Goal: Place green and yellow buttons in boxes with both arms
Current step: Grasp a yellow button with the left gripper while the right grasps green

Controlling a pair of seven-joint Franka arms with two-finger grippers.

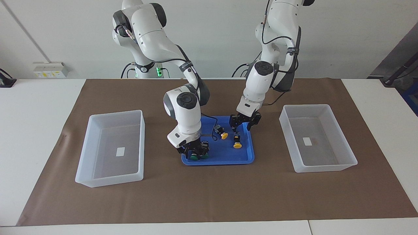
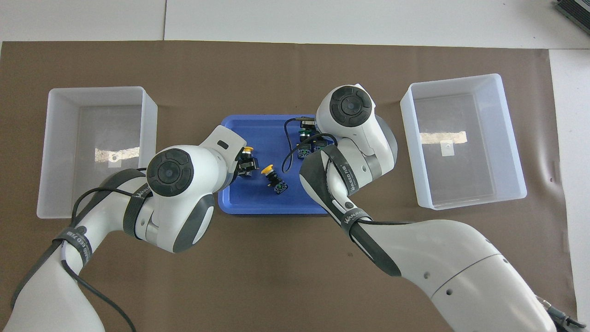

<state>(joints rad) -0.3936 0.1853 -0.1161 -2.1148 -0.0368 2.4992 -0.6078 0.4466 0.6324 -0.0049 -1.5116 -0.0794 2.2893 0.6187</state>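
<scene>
Two yellow buttons [image 1: 224, 135] [image 1: 237, 145] and two green buttons [image 1: 194, 157] [image 1: 204, 156] lie in a shallow blue tray [image 1: 228, 160]. My left gripper [image 1: 243, 127] is open and hangs just above the yellow button [image 2: 247, 150] nearer the left arm's end. My right gripper [image 1: 196, 151] is down at the two green buttons [image 2: 304, 134], which sit close together; the wrist hides it in the overhead view. Two translucent white boxes stand on either side of the tray, one toward the right arm's end [image 1: 109, 178] and one toward the left arm's end [image 1: 321, 167]. Both boxes hold only a small label.
A brown mat [image 1: 209, 202] covers the table under everything. The second yellow button [image 2: 267, 170] lies on its side in the middle of the tray [image 2: 258, 205]. The boxes also show in the overhead view [image 2: 150, 120] [image 2: 470, 200]. Cables loop near both wrists.
</scene>
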